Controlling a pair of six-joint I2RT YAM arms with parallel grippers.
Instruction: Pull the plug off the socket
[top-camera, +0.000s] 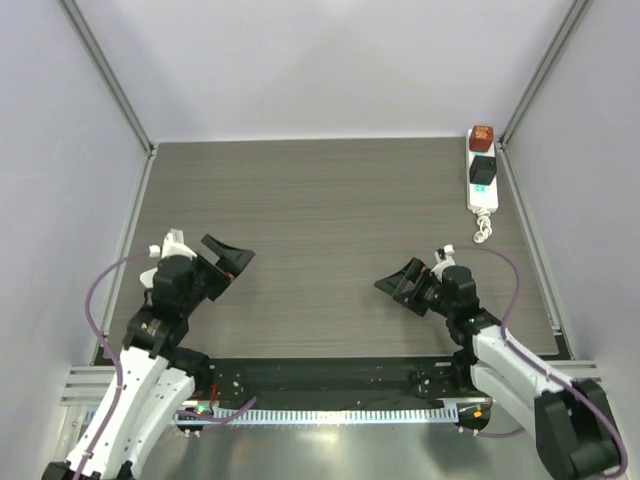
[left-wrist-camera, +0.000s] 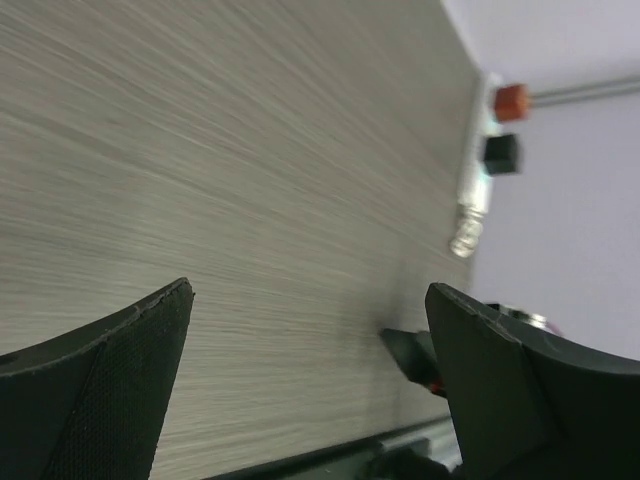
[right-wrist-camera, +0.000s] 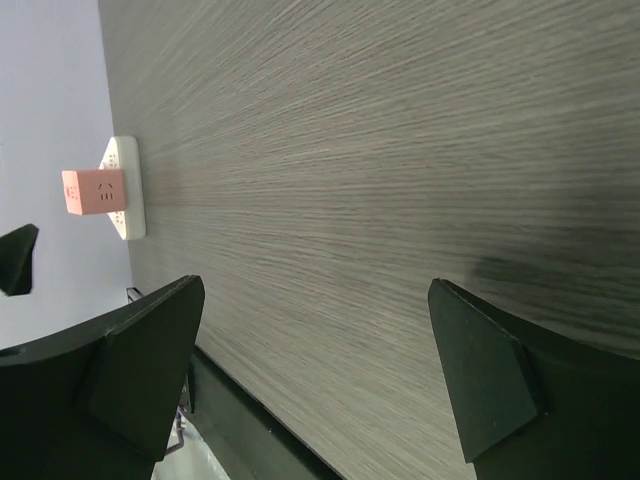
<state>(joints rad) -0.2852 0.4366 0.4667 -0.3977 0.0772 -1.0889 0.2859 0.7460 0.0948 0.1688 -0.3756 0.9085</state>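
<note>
While left fingers (left-wrist-camera: 100, 390) and right fingers (right-wrist-camera: 120, 380) stand spread and empty, power strip (top-camera: 482, 192) lies unbraced, upper right; pulling black plug (top-camera: 483, 170) one-handed could drag it along.

socket (top-camera: 482, 198) at the table's (top-camera: 320, 220) far right corner, plug (top-camera: 483, 170) on it.

Right tool (right-wrist-camera: 315, 290) black fingers (right-wrist-camera: 140, 370) spread wide, grey wood-grain table (right-wrist-camera: 400, 150), white plate (right-wrist-camera: 128, 195) bearing pink block (right-wrist-camera: 95, 192) by wall
</note>
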